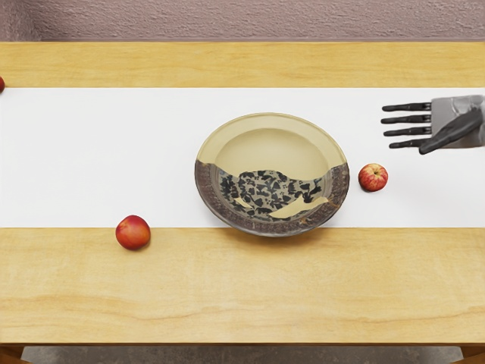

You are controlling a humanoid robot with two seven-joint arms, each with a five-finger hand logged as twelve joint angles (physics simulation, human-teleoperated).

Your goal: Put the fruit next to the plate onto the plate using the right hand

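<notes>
A small red and yellow apple (373, 177) lies on the white runner just right of the plate (227, 140). The plate is a wide ceramic dish, tan inside with a brown rim and a dark speckled patch, and holds nothing. My right hand (413, 127) comes in from the right edge, above and to the right of the apple, its fingers stretched out flat toward the left. It holds nothing and is apart from the apple.
A second, larger red fruit (132, 232) sits on the wood left of the plate near the runner's front edge. A sliver of another red thing (1, 84) shows at the far left edge. The white runner (91, 152) crosses the wooden table (242, 288).
</notes>
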